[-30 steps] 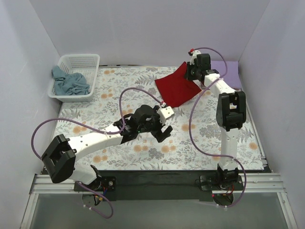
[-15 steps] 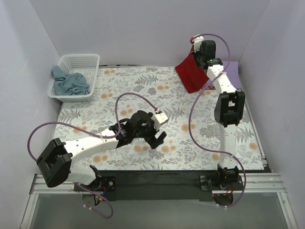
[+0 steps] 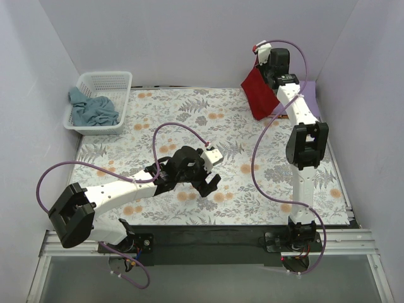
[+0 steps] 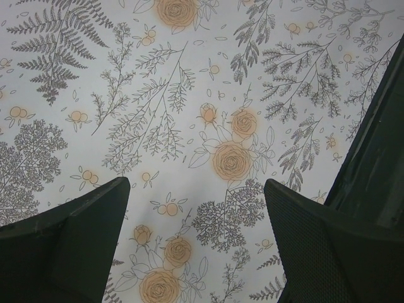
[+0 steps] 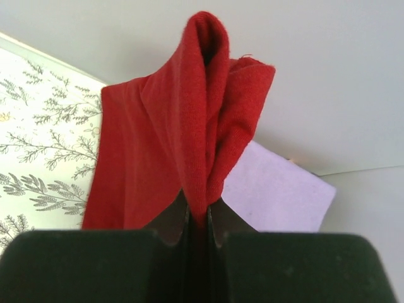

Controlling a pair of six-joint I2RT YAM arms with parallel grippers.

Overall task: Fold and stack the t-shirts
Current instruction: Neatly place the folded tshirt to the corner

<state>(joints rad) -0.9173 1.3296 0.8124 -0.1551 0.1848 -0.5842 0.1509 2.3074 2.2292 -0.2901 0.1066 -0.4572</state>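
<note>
Nearest to us, the left tool [image 3: 210, 183] hovers low over the bare floral cloth [image 3: 189, 113] of the bench with its fingers spread wide and nothing between them; the left wrist view shows only the print beneath. Further out on the right, the right tool [image 5: 197, 211] is pressed together on a bunched fold of the red shirt [image 3: 257, 95], which hangs from it in a loose drape near the far right corner. We cannot tell whether its lower edge touches the bench. Just behind and beside it lies the lavender shirt [image 5: 278, 189], flat, largely hidden by the right arm in the top view. At the far left corner the blue-grey shirt [image 3: 93, 108] sits crumpled in the basket [image 3: 104, 79], not yet folded. We judge the step in hand to be laying the red shirt on the lavender one to start the stack. To do it well, we should bring the hanging edge down first along the lavender shirt's near side, then travel across it while lowering, so the cloth unrolls flat rather than dropping in a heap. We should part the fingers only once the pinched fold rests on the pile, and lift straight up so neither shirt is dragged. The left tool could then press out any ridge.
</note>
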